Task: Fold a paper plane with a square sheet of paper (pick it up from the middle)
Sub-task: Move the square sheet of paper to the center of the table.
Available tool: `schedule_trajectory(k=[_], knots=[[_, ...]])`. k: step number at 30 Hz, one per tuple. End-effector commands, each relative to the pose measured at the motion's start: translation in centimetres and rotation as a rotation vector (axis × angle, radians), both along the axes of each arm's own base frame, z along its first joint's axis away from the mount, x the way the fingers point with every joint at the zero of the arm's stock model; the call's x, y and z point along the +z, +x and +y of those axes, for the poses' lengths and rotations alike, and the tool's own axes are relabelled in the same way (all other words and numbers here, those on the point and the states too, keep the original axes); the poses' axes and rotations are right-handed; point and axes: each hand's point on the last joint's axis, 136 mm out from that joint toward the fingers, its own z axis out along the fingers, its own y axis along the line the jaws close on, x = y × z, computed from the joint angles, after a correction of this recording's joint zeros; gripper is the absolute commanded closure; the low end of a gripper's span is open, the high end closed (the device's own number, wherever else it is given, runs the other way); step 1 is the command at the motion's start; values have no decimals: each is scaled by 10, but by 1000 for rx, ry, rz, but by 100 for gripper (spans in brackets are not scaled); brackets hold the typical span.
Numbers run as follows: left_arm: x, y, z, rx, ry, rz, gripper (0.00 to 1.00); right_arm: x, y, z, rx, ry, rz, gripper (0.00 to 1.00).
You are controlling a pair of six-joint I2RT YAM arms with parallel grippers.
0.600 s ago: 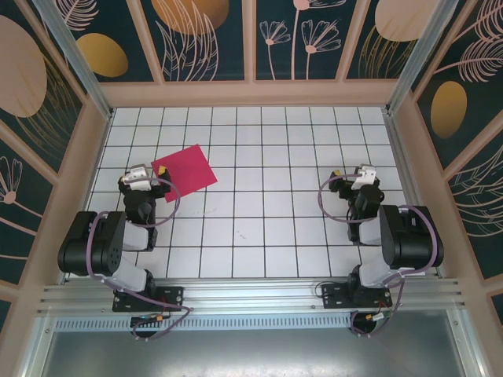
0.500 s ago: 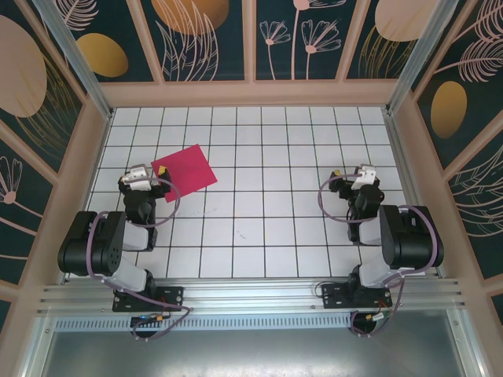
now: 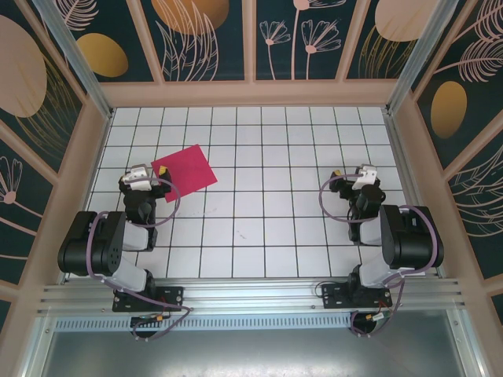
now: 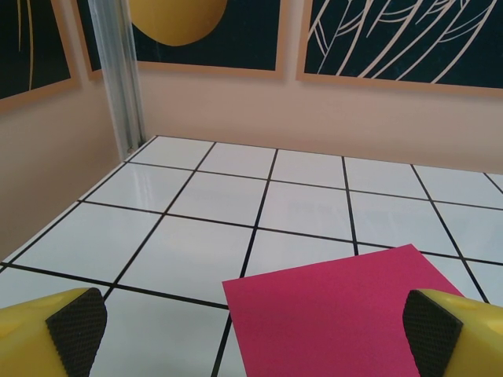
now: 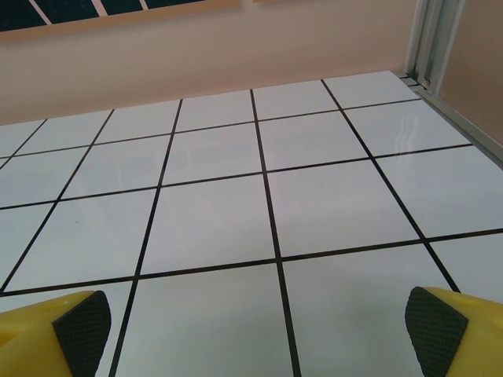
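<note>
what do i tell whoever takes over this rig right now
Left hand: open, holding nothing, with the far part of the square sheet of paper in front of it, between its fingers in the wrist view.
Right hand: open, holding nothing, over bare tiles on the right side of the table.
Paper: lying flat and unfolded on the left half of the table, turned at an angle to the grid.
Done: nothing, no fold made and the sheet not picked up.
Left: pick the sheet up from its middle, then make every fold of the plane.
</note>
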Motion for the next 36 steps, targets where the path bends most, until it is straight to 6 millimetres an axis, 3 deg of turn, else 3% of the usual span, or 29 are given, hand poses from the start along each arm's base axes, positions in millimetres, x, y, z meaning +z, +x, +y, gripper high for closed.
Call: schedule_trajectory(k=[1,3,6,8,12,14,17,19,22,25,27,30,36], knots=[[12,0,-1,-3,5,-47,1,19,9,7,43,0,-56,1],[20,-9,1,6,-2,-80,1,22,15,11,37,-22,1,1],[31,-18,12,74,-23,-104,1,32,31,16,23,81,140,1],[38,-19,14,85,-40,-93,2,42,35,33,55,191,205,1],[57,-25,18,109,-78,-86,1,56,38,114,339,378,369,1],[64,-30,19,117,-112,-78,1,57,37,170,467,374,445,2],[62,-36,25,173,-263,-11,2,42,36,242,584,293,576,2],[59,-40,24,185,-317,32,2,23,44,278,579,232,652,3],[53,-38,5,88,-378,87,2,4,51,342,678,130,716,7],[44,-26,-26,-71,-436,183,1,-13,61,387,714,106,742,9],[33,-15,-42,-139,-475,274,1,-17,66,405,723,135,762,12],[11,5,-60,-202,-514,432,3,-14,72,415,707,196,747,12],[-34,47,-76,-229,-563,658,7,-8,68,397,641,188,725,10]])
